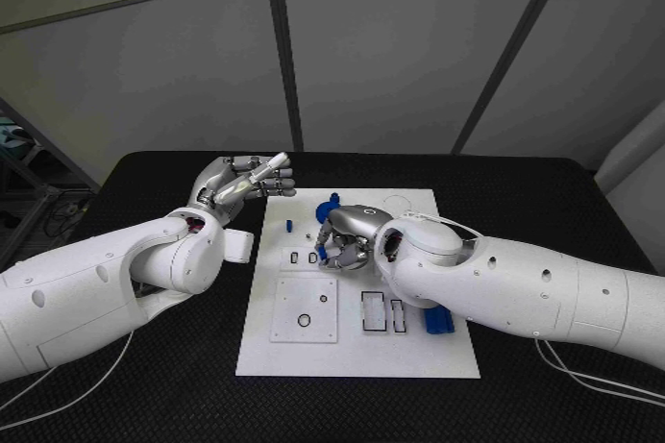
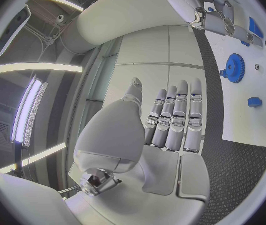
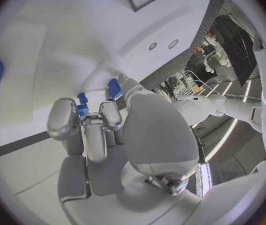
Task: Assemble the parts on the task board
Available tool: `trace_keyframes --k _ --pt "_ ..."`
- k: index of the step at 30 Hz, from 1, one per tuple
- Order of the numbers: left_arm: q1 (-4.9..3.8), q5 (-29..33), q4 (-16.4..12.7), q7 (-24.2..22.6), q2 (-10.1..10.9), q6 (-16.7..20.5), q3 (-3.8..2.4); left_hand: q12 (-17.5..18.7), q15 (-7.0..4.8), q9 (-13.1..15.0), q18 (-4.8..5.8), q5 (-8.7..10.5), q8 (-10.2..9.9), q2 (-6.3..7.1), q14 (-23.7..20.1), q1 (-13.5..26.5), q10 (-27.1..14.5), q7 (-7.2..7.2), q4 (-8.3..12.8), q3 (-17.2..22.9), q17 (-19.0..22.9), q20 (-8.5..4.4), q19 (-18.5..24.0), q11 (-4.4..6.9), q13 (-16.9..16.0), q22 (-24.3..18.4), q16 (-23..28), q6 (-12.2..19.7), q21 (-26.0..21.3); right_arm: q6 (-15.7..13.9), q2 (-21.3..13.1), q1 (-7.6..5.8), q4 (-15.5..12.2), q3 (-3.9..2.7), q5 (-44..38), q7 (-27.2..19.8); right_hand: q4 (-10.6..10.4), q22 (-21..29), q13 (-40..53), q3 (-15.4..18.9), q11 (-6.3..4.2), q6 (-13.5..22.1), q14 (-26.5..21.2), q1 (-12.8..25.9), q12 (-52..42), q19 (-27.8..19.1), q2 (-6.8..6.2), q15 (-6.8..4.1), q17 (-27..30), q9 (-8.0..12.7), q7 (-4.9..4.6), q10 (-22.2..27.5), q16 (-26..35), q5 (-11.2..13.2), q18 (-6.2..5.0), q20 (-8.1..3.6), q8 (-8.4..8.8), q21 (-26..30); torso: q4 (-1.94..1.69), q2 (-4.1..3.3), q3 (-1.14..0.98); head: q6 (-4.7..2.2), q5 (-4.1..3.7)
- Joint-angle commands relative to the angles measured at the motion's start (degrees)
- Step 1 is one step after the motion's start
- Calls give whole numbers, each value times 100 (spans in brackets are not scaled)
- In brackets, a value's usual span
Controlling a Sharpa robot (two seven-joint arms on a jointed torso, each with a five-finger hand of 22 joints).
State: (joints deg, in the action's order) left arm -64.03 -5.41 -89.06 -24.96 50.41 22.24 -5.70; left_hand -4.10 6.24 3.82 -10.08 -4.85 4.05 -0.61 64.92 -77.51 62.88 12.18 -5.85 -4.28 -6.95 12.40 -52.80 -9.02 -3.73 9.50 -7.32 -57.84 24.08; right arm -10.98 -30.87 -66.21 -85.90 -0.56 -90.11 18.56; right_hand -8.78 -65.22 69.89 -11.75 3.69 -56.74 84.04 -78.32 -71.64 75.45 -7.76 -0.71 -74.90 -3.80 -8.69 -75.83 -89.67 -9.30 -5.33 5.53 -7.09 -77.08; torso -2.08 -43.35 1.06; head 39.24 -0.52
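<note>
The white task board (image 1: 416,356) lies in the middle of the black table. My right hand (image 1: 347,239) is bent down over the board's upper part, fingertips well above it, beside the blue gear (image 1: 327,210). Between its fingertips (image 3: 86,122) a small blue part (image 3: 81,104) shows in the right wrist view; I cannot tell whether it is gripped. My left hand (image 1: 250,182) hangs raised off the board's left side, its fingers (image 2: 177,117) straight, side by side and holding nothing. The left wrist view shows the gear (image 2: 235,67) and the right hand (image 2: 211,10).
A small blue peg (image 1: 288,225) stands near the board's left edge. A blue bar (image 1: 436,320) lies by the right forearm, next to black-outlined slots (image 1: 374,310). A white square plate (image 1: 305,294) with a black ring (image 1: 304,320) sits lower left on the board.
</note>
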Motion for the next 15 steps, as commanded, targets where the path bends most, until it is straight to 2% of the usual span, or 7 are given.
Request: trace_keyframes --k 1,7,8,10,11,13,15 --pt "-9 -38 -8 -1 2 -9 -5 26 21 -3 -41 28 -30 -27 -11 19 18 11 47 -1 -8 16 33 -12 -1 -9 26 -26 -25 106 -16 28 34 32 -72 162 -43 17 -13 20 14 52 577 77 36 -28 -37 41 -1435 0 -2 40 8 48 21 38 44 40 0 0 0 0 -3" --pt "-9 -39 -6 0 5 -13 -5 28 23 -4 -41 27 -32 -27 -10 22 14 15 50 -5 -9 17 31 -15 0 -13 30 -22 -28 -170 -29 29 17 32 -62 159 -155 40 -34 126 37 148 574 202 42 -41 -132 61 -1424 -1 -21 61 15 271 16 57 85 58 -3 0 0 -6 -6" --pt "-9 -39 -4 0 6 -16 -5 28 23 -4 -41 27 -32 -27 -10 22 14 14 50 -5 -9 17 31 -15 0 -13 30 -22 -28 -247 -32 29 14 32 -62 147 -253 39 -33 261 63 231 576 257 28 -39 -185 79 -1430 -2 -36 55 11 290 16 71 119 59 0 2 1 -6 -4" --pt "-9 -39 1 2 6 -23 -5 26 23 -3 -41 27 -30 -28 -7 19 18 10 53 -4 -10 17 29 -13 -1 -14 30 -25 -29 -408 -42 29 8 33 -49 114 -375 40 -29 596 94 347 577 308 11 -37 -230 105 -1437 -1 -65 54 8 -47 15 86 165 62 0 0 -1 -9 -3" --pt "-9 -40 5 6 6 -24 -5 23 20 -2 -42 27 -27 -30 1 17 24 5 58 -4 -12 17 25 -10 -3 -16 29 -30 -29 -516 -51 29 2 33 -34 85 -430 42 -31 769 96 413 577 314 7 -38 -250 111 -1438 4 -85 57 7 -100 16 97 191 64 0 0 -2 -12 -4" --pt "-9 -84 12 49 9 -16 -5 15 7 0 -46 26 -22 -38 44 14 43 -9 72 -7 -24 11 -2 2 -5 -20 16 -44 -23 -763 -70 29 -15 33 3 -5 -652 37 -33 1244 116 552 578 94 -12 -33 -160 125 -1441 -12 -98 61 5 -81 16 120 220 64 0 1 -4 -16 -4" --pt "-9 -137 19 98 13 -8 -5 10 -14 1 -52 27 -20 -40 110 24 63 -25 82 -19 -39 -5 -59 17 -6 -19 -3 -57 -2 -981 -98 30 -40 33 46 -120 -693 42 -33 1290 116 555 577 42 -16 -36 -158 128 -1437 -14 -102 61 7 -79 14 122 211 67 1 2 -5 -25 -1"
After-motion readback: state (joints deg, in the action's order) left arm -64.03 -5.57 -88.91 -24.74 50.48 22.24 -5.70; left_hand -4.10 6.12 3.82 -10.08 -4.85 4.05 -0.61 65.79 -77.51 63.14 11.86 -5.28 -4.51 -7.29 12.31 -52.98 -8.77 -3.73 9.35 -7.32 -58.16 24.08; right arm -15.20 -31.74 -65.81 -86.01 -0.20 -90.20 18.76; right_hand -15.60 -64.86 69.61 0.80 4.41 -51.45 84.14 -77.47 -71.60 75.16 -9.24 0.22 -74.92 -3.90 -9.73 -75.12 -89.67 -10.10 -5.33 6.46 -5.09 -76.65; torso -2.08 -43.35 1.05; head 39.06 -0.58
